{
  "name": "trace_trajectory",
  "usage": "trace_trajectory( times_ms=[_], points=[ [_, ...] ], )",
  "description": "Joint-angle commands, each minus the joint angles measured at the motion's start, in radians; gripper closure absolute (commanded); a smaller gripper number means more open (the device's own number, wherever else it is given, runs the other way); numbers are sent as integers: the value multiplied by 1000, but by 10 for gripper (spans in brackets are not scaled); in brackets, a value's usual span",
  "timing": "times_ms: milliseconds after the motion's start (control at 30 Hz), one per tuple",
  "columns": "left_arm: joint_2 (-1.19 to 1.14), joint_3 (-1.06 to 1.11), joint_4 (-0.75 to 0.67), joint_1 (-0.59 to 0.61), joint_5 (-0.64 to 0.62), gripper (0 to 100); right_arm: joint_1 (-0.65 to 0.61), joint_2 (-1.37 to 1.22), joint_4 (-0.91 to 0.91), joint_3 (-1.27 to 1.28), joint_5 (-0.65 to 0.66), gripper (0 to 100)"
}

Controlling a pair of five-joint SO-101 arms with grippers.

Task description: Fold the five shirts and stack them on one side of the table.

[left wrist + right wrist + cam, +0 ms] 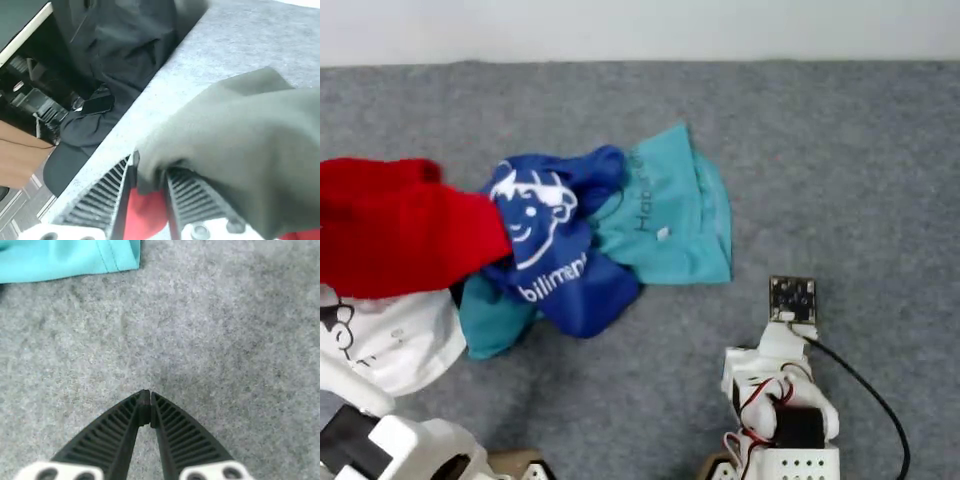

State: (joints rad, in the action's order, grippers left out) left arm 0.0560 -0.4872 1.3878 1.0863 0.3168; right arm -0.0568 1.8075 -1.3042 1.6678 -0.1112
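Observation:
A red shirt [400, 225] hangs raised at the table's left, overlapping a crumpled blue shirt [555, 255]. A teal shirt [670, 215] lies spread to the blue one's right. A white shirt [390, 340] lies at the front left. My left gripper [149, 167] is shut on cloth: a grey-green fold [235, 140] drapes over its fingers, and red cloth [145, 210] sits between them. My right gripper [150, 412] is shut and empty, pointing down at bare mat a short way in front of the teal shirt's corner [65, 260].
The grey mat [840, 170] covers the table. The right arm [780, 395] stands at the front right with a black cable trailing beside it. The left arm's base [390, 445] is at the front left. Beyond the table's left edge [125, 125] are dark bags on the floor.

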Motion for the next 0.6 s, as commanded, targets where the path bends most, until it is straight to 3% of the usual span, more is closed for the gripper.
trace_trajectory(
  times_ms=[0, 200, 367, 567],
  points=[
    [68, -56, -18, 14, 8, 979, 1, 7, -2, 15, -8, 989],
    [121, -131, 218, -51, 49, 742, 1, 7, -2, 15, -8, 989],
    [192, -154, 301, -196, 31, 735, 1, 7, -2, 15, -8, 989],
    [236, -44, 368, -514, 15, 735, 1, 7, -2, 15, -8, 989]
  ],
)
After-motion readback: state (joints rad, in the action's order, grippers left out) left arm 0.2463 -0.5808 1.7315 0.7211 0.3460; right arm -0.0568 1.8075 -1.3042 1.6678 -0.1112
